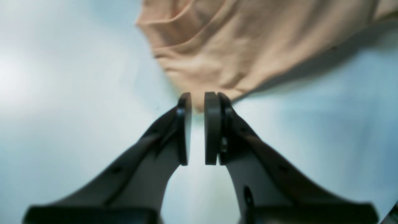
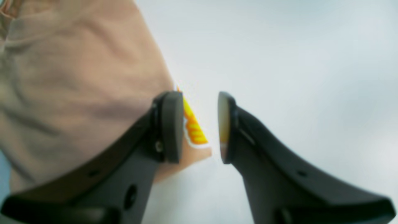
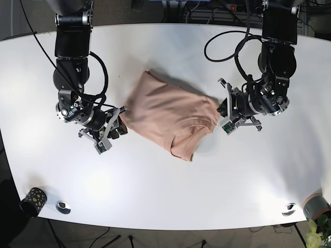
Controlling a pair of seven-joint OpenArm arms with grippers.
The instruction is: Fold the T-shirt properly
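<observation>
- T-shirt (image 3: 168, 116) lies mid-surface, peach, already partly folded into a rough wedge; a collar-like curved seam shows near its lower right, cloth bunched and creased, not flat.
- White surface (image 3: 170, 191) carries it; a small dark cup (image 3: 32, 200) sits at the near-left corner, well apart from the work.
- Left hand (image 1: 197, 128), on the base view's right, sits just beside the shirt's right edge; pads only a narrow slit apart, nothing clamped. The cloth tip lies just beyond the fingertips (whether it reaches into the slit I cannot tell, blurred).
- Right hand (image 2: 199, 127), on the base view's left, is at the shirt's left edge; jaws moderately open, one pad over the cloth, a corner with a yellow-orange print (image 2: 193, 126) lying in the gap. Not pinched.
- Step, as I judge it: both hands are set at opposite edges to take hold for another fold, grasp not yet made.
- Next move calls for each hand to close on an edge layer, lift together and carry it over evenly; gripping only the top layer, or dragging, would skew the fold.
</observation>
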